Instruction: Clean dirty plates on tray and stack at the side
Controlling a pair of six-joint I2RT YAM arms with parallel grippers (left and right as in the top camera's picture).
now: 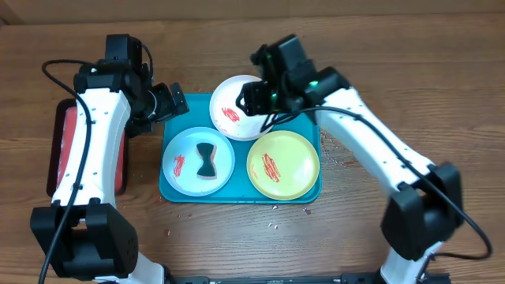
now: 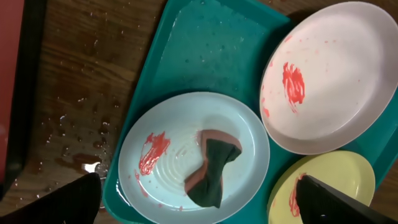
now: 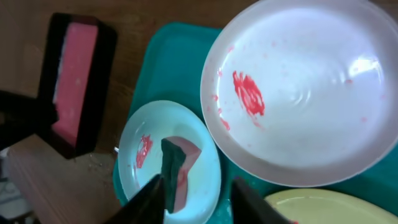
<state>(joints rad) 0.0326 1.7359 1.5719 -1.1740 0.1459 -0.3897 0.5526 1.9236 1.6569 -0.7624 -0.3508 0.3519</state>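
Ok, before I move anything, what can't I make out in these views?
Right end effector: fingertips hidden by its own body overhead, blurred and cut off in right wrist view; no grip on white plate.
Yellow plate: cropped by the bottom edge in both wrist views.
Light blue plate: sponge covers its centre in every view.

Overhead looks straight down; both wrist views share the tray (image 2: 205,50).

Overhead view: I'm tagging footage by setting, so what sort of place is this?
Probably a robot test bench, not a kitchen: a wooden table, a teal tray of red-smeared plates, a sponge, no sink.
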